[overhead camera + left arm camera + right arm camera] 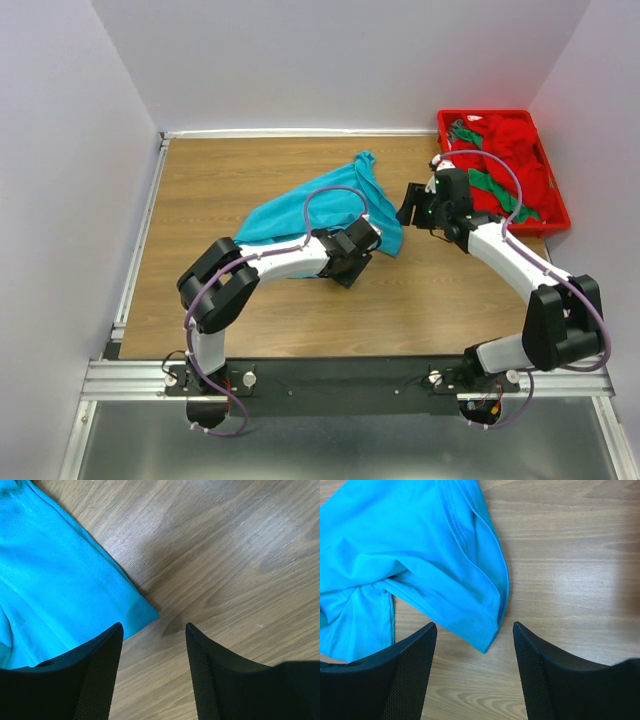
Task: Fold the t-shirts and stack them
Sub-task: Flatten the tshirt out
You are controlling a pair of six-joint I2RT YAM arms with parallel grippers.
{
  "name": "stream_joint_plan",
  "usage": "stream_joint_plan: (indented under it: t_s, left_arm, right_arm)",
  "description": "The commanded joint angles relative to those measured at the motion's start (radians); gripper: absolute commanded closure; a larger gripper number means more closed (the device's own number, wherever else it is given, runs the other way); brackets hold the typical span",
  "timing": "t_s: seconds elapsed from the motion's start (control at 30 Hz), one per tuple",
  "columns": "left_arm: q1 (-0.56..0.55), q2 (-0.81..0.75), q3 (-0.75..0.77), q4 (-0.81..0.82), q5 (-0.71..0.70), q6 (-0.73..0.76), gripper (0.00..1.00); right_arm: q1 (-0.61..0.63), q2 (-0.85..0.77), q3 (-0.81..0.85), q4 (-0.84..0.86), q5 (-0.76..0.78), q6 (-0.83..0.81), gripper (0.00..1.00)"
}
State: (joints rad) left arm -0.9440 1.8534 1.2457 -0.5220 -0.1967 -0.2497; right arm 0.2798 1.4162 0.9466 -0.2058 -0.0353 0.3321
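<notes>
**Top external view**
- Teal t-shirt (pixel 290 215): lies crumpled and unfolded on the table (pixel 450 300). This is your landmark.
- Left gripper (pixel 365 238): over the shirt's near right part. You cannot read its opening from here.
- Right gripper (pixel 412 205): at the shirt's right edge, close to the left one.
- Red tray (pixel 556 222): well to the right of the shirt and apart from it. It holds the red and green t-shirts (pixel 510 150) in a heap.

**Left wrist view**
- Claw part open, gripping nothing. One corner of the shirt's hem lies just ahead of one finger, and bare wood lies between the fingers (pixel 100 670).

**Right wrist view**
- Claw part open, empty. A stitched corner of the shirt pokes into the gap between the fingers, below their tips.

**Risks**
- The cloth lies in overlapped layers. If you close on one layer, the bunch will likely drag rather than spread.
- Both wrists work the same right edge, so they could knock together.
- Descend too low and the fingertips may scrape the wood.

**Writing**
- No brand, label or lettering is legible in any view.
</notes>
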Motion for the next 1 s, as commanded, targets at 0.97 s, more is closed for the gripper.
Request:
stream_joint_plan:
  t_s: [0.97]
  left_arm:
    - [0.086, 0.050, -0.081, 0.056, 0.125, 0.052, 0.67]
  right_arm:
    - [-0.005, -0.034, -0.051, -0.020, -0.098, -0.025, 0.30]
